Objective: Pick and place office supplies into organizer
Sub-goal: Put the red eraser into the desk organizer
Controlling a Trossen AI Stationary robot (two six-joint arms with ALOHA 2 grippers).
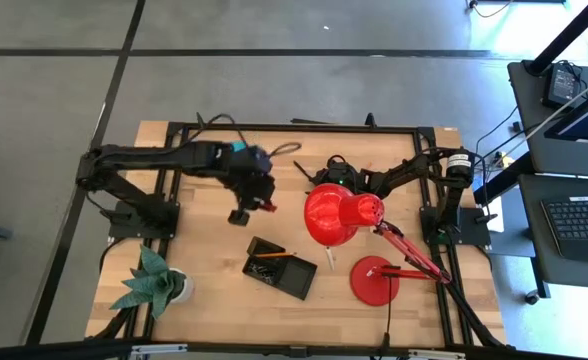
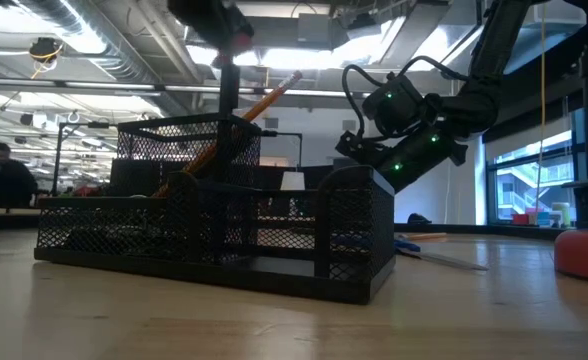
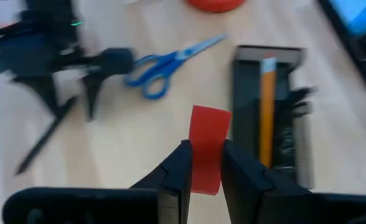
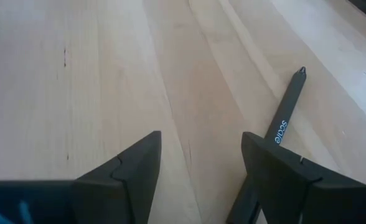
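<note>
My left gripper [image 3: 206, 177] is up in the air over the table's middle, left of the red lamp shade, shut on a small flat red piece [image 3: 206, 146]. Near and to the right of it stands the black mesh organizer [image 1: 279, 268], with a wooden pencil [image 3: 267, 106] leaning in one compartment. Blue-handled scissors [image 3: 170, 59] lie flat on the wood beyond the gripper. My right gripper [image 4: 201, 165] is low over the far middle of the table, open over bare wood. A black pen [image 4: 284, 121] lies along its one finger; I cannot tell whether they touch. My left gripper pinches the red piece between its two fingers on the piece's flat sides [image 3: 203, 168]. The fingers slant down from the table's left. The rest of the piece sticks out past the fingertips and is lifted clear of the table.
A big red desk lamp stands at the right middle, its shade [image 1: 339, 215] hiding part of my right arm and its round base [image 1: 374, 280] near the front. A green paper plant [image 1: 154, 282] sits at the near left corner. Bare wood lies between organizer and plant.
</note>
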